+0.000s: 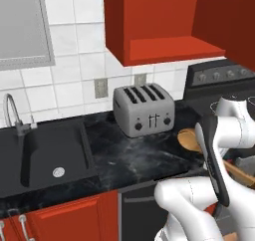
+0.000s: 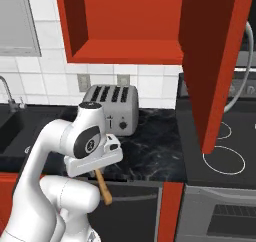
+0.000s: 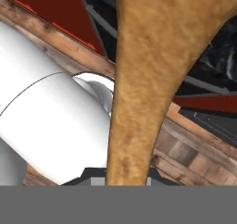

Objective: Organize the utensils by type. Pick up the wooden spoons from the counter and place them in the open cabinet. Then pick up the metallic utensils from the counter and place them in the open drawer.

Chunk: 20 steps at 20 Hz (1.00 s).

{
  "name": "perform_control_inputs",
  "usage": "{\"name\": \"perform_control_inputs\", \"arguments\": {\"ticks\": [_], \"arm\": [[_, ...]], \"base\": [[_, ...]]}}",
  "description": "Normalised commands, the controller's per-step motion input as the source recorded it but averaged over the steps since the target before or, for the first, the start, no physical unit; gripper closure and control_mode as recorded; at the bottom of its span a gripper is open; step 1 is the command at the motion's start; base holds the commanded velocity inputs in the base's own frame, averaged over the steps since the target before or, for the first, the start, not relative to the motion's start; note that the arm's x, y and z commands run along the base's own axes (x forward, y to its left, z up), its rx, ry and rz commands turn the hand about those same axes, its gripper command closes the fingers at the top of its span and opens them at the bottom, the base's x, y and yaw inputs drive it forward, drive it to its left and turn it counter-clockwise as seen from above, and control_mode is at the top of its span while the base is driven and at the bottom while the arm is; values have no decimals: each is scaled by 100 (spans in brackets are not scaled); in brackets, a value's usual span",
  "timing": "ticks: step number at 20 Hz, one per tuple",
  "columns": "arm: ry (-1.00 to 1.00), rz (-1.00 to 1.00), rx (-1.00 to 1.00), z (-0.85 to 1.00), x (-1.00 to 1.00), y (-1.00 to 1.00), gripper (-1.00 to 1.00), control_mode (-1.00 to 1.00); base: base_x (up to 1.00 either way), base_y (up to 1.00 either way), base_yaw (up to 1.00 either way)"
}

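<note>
**Wooden spoon held in the gripper, away from the counter top**

The light brown wooden spoon (image 3: 139, 79) is in the grasp of the two-finger gripper (image 3: 127, 181). In the hand view its handle rises from between the fingers at the bottom and widens toward the top, and it lies very close to the camera. The fingers are closed on the handle; the tips themselves are mostly hidden behind the wood.

In the left base view the round bowl of the spoon (image 1: 189, 139) shows at the right, just beside the white arm, above the edge of the black marble counter (image 1: 134, 158). The handle continues to the lower right behind the arm. In the right base view the handle (image 2: 103, 186) sticks out down and to the right below the white hand, in front of the dark panel under the counter.

The silver four-slot toaster (image 1: 144, 109) stands on the counter near the tiled wall, well apart from the spoon. To the left of it is the black sink (image 1: 50, 160) with a grey tap (image 1: 12, 113). The open red wall cabinet (image 2: 125, 31) hangs above the toaster, and its red door (image 2: 212, 61) stands open on the right side. The black stove (image 2: 225, 136) is to the right of the counter.
</note>
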Motion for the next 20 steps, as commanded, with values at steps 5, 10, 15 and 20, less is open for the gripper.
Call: {"name": "perform_control_inputs", "arguments": {"ticks": [5,10,15,20], "arm": [[0,0,0,0,0,0,100,100],[0,0,0,0,0,0,100,100],[0,0,0,0,0,0,100,100],[0,0,0,0,3,0,100,-100]], "base": [[38,-51,24],[43,-34,13],[14,-12,-1],[4,0,0]]}}
